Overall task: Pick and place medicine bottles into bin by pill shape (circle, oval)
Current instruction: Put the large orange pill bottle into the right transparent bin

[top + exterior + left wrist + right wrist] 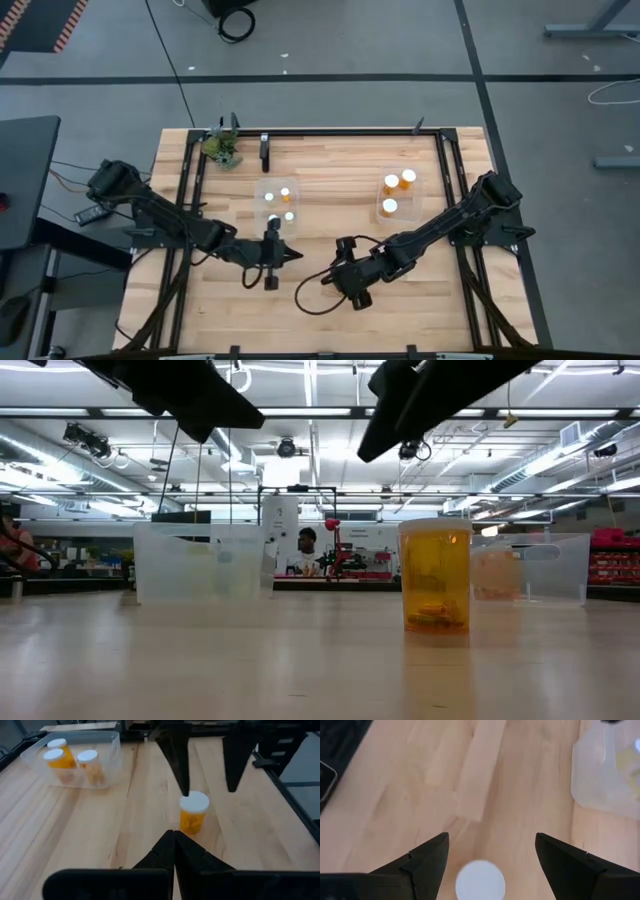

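One amber medicine bottle with a white cap (pixel 194 812) stands upright on its base on the wooden table, under my right gripper; it also shows in the low view (pixel 435 575). My right gripper (pixel 490 840) is open just above it, one finger on either side of the cap (pixel 480 880), and touches nothing; the left wrist view shows it too (pixel 207 790). In the high view the right gripper (pixel 330 275) hides the bottle. My left gripper (pixel 174 840) is shut and empty, a little to the bottle's left (pixel 297 256).
A clear bin (pixel 410 200) at the back right holds three amber bottles (pixel 62 757). A second clear bin (pixel 265 190) behind my left gripper holds small bottles. A small plant (pixel 222 148) and a black frame (pixel 340 132) stand at the far edge.
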Available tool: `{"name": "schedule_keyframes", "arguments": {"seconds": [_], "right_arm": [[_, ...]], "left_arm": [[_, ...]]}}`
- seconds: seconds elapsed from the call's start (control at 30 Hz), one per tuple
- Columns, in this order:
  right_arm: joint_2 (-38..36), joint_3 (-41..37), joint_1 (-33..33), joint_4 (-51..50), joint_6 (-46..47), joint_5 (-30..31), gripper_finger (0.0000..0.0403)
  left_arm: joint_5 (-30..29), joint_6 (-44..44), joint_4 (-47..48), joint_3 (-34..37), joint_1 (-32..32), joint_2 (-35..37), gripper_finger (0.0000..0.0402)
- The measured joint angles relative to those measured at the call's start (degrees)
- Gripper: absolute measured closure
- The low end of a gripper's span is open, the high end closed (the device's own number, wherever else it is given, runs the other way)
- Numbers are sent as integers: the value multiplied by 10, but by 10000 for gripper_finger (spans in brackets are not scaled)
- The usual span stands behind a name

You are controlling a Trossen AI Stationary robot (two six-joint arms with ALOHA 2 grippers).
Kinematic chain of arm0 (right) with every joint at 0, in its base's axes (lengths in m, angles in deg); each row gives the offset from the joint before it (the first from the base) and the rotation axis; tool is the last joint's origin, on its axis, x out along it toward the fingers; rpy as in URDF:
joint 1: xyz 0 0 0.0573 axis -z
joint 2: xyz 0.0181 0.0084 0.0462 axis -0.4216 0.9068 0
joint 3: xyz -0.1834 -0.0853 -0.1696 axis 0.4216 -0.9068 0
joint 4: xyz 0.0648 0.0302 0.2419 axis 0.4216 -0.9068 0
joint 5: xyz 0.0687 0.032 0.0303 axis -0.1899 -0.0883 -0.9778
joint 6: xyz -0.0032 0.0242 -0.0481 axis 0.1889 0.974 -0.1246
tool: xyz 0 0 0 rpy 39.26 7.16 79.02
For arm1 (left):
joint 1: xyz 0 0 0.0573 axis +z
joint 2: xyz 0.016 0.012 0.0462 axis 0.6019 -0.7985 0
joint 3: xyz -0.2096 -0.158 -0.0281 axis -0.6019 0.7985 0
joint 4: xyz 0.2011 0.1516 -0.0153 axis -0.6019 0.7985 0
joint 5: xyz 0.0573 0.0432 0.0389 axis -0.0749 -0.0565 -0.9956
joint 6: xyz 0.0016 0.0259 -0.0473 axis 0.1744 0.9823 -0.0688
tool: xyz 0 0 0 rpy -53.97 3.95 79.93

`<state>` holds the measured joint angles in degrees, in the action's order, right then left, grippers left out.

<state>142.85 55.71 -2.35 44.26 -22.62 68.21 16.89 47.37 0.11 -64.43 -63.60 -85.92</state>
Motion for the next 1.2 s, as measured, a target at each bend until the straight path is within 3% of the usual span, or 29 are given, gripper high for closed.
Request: {"name": "schedule_keyframes", "arguments": {"seconds": [0.6,1.2], "right_arm": [[4,1,2,-1,3,-3,99],[79,1,9,4,-37,-17,99]], "left_arm": [[0,11,-3,-1,-7,0,390],[0,27,15,-1,-13,31,391]]}}
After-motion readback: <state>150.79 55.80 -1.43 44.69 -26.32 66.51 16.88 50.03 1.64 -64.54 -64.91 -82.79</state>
